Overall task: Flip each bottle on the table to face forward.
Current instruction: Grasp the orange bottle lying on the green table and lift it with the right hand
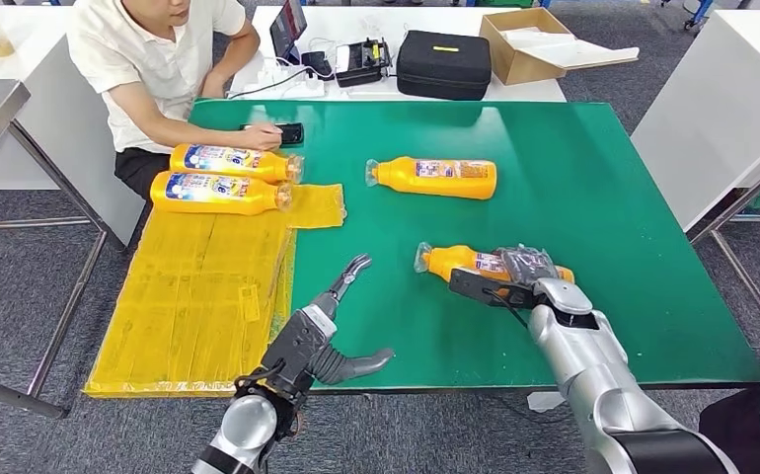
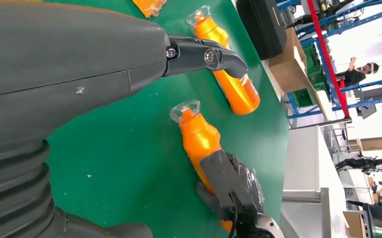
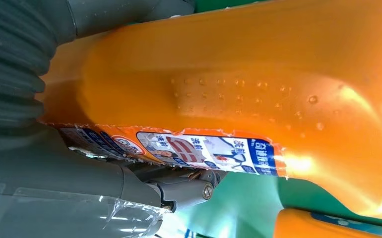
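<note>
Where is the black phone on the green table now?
In the head view, the black phone lies at the table's far left edge, under the person's hand, just beyond the two bottles on the left.

Behind the green table (image 1: 593, 197) you find a black case (image 1: 444, 63), an open cardboard box (image 1: 524, 44) and a seated person (image 1: 164, 69); a flat yellow sheet covers its left part.

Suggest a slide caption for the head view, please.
Right hand grips an orange bottle lying on the green table; left hand open.
</note>
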Robot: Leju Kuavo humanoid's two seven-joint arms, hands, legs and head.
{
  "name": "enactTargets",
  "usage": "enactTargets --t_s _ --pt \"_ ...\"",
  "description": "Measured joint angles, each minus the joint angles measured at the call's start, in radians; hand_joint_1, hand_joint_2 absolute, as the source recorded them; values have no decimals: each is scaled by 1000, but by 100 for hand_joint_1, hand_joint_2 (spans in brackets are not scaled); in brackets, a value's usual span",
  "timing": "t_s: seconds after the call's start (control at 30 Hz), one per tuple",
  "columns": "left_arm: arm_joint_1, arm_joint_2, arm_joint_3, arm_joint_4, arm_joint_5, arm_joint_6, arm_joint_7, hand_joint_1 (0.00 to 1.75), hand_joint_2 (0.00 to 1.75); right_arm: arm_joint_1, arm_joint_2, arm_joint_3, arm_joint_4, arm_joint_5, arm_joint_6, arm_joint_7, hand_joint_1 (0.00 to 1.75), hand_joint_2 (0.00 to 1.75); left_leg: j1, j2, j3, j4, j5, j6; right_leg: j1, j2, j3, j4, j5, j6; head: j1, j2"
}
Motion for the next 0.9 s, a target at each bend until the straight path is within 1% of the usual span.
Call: enactTargets --t_s 0.17,0.27,0.4,0.57,0.63,0.7,0.77,0.9 --pt "1 0 1 0 1 -5 -2 0 175 21 -36 36 -34 -118 11 -64 175 175 0 0 0 0 0 0 0 0 0 0 0 0 0 0" --pt "1 0 1 0 12 -4 -4 0 175 36 -57 66 -66 -196 -14 -91 175 175 0 0 0 0 0 0 0 0 1 0 0 0 0 0" --pt "2 0 1 0 105 0 0 0 175 75 -62 96 -133 -291 -72 -100 175 175 0 1 -1 0 0 0 0 1 0 0 1 0 0 0" --pt "3 0 1 0 151 -1 4 0 175 109 -65 116 -192 -326 -76 -104 175 175 0 2 -2 0 0 0 1 1 -2 0 1 0 0 0" --pt "6 0 3 0 218 -4 15 0 175 117 -67 121 -209 -363 -77 -126 175 175 0 2 -3 0 0 0 1 1 -3 0 1 0 0 0" --pt "13 0 9 3 339 -6 25 0 175 125 -66 124 -231 -427 -79 -162 175 175 0 2 -4 0 0 0 1 1 -3 0 1 0 0 0" --pt "27 0 23 7 447 -2 13 0 175 139 -59 129 -264 -498 -81 -184 175 175 0 2 -5 0 0 0 1 1 -4 0 1 0 0 0" --pt "71 0 71 2 523 9 -26 0 175 177 -43 155 -366 -626 -63 -182 175 175 0 2 -8 0 0 0 1 1 -6 1 1 0 0 0"
